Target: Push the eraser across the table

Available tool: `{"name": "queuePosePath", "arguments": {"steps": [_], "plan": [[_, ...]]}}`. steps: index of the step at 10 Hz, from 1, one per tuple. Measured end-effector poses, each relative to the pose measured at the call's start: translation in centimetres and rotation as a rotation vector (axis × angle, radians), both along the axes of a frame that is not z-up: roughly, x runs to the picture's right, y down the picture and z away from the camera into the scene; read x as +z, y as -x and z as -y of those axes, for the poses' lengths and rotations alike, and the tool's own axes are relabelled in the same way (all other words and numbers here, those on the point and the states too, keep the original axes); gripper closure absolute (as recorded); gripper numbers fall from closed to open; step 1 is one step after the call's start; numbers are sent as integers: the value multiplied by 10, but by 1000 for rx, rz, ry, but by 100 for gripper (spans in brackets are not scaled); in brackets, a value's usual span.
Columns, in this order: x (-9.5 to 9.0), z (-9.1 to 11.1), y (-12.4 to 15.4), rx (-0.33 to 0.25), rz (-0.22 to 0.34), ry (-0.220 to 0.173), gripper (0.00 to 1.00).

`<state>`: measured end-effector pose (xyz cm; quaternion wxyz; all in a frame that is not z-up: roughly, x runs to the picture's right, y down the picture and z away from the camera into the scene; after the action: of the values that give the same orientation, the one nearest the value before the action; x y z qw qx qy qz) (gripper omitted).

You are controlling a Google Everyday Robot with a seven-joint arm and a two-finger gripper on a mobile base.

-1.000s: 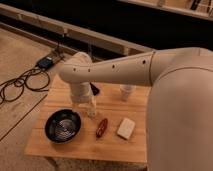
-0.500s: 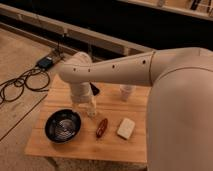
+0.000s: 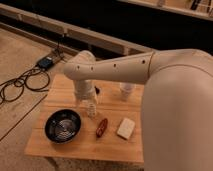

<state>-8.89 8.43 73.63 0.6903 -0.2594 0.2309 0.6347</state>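
The eraser (image 3: 126, 128) is a small flat cream-white block lying on the wooden table (image 3: 59, 93), toward its front right. My arm reaches in from the right and bends down over the table's middle. The gripper (image 3: 90, 108) hangs well above the tabletop, left of and a little behind the eraser. It is apart from the eraser, with the red-brown oblong thing (image 3: 102, 127) lying between them.
A black bowl (image 3: 63, 125) sits at the front left of the table. An upright white cylinder (image 3: 127, 91) stands at the back, behind the eraser. Cables and a power box (image 3: 47, 62) lie on the floor to the left.
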Motion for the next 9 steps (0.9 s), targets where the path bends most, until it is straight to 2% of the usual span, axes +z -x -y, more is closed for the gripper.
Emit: {"name": "queuePosePath", "arguments": {"steps": [3, 7, 9], "plan": [[27, 19, -10, -38, 26, -5, 35], [58, 38, -4, -73, 84, -2, 35], [80, 51, -3, -106, 87, -8, 35]]}}
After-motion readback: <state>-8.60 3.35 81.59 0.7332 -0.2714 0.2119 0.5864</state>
